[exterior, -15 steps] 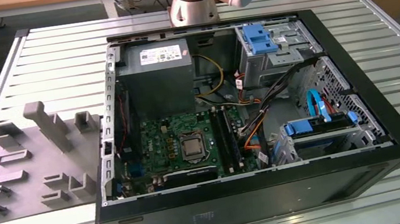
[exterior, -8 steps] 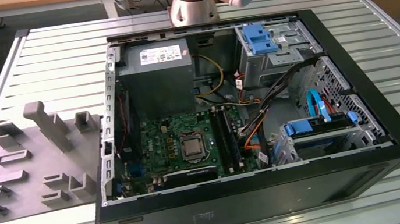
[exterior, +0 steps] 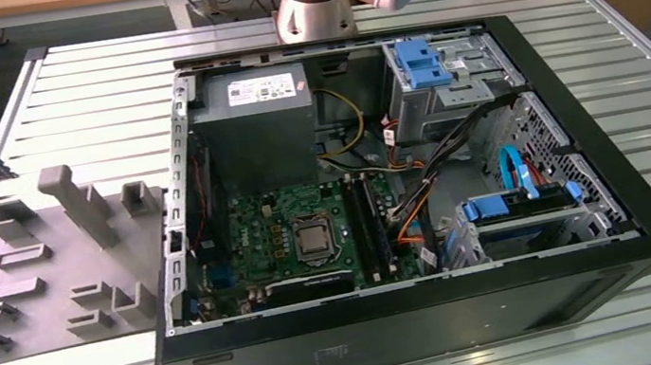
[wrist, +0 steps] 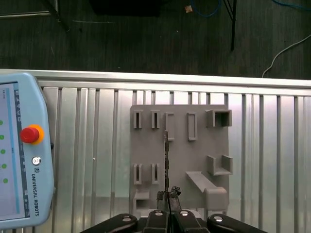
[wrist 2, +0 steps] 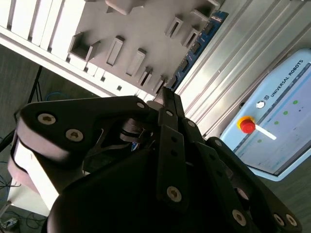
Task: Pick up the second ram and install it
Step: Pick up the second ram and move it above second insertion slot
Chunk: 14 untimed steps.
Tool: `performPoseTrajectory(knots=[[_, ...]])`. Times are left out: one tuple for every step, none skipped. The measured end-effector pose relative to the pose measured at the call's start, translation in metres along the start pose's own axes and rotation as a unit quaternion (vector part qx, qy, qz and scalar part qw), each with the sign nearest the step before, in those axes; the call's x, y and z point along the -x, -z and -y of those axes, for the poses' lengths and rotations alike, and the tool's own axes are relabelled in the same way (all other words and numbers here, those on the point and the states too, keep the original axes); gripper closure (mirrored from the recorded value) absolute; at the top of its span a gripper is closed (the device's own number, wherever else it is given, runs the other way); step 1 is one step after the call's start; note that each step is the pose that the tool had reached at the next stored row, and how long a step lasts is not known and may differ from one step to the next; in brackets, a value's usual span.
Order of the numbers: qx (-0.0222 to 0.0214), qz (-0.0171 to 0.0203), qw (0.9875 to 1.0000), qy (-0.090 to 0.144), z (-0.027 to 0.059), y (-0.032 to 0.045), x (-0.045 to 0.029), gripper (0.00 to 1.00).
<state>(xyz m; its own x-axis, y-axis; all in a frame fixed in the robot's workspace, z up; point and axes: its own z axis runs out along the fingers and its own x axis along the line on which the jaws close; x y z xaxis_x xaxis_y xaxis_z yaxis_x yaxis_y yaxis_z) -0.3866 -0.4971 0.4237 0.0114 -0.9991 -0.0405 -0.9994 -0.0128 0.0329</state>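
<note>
pick-up looks done: end effector (wrist: 167, 196) clamped on the ram (wrist 2: 197, 46) over the tray (wrist: 150, 150); install remains, calling for square, even seating.

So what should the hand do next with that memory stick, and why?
Probably carry it over to the open computer case. The hand is shut on the second ram, holding it above the grey tray, while the green motherboard it belongs on lies inside that case.
</note>
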Motion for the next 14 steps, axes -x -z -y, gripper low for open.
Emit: performPoseTrajectory(knots=[[0.0000,0.0000,1.0000,0.000,0.0026,0.0001,0.0000,0.89],[0.0001,-0.0001,1.0000,0.000,0.0053,0.0002,0.0000,0.89],[0.0001,0.0000,1.0000,0.000,0.0077,0.0002,-0.0001,0.89],[0.0001,0.0000,1.0000,0.000,0.0103,0.0003,-0.0001,0.89],[0.0001,0.0000,1.0000,0.000,0.0130,0.0003,-0.0001,0.89],[0.0001,0.0000,1.0000,0.000,0.0156,0.0004,-0.0002,0.89],[0.0002,0.0000,1.0000,0.000,0.0182,0.0004,-0.0002,0.89],[0.0002,0.0000,1.0000,0.000,0.0206,0.0005,-0.0002,0.89],[0.0002,0.0000,1.0000,0.000,0.0232,0.0006,-0.0003,0.89],[0.0002,0.0000,1.0000,0.000,0.0262,0.0006,-0.0003,0.89],[0.0002,0.0000,1.0000,0.000,0.0291,0.0007,-0.0003,0.89],[0.0003,0.0000,1.0000,0.000,0.0319,0.0007,-0.0004,0.89],[0.0003,0.0000,1.0000,0.000,0.0346,0.0008,-0.0004,0.89],[0.0003,0.0000,1.0000,0.000,0.0375,0.0009,-0.0004,0.89]])
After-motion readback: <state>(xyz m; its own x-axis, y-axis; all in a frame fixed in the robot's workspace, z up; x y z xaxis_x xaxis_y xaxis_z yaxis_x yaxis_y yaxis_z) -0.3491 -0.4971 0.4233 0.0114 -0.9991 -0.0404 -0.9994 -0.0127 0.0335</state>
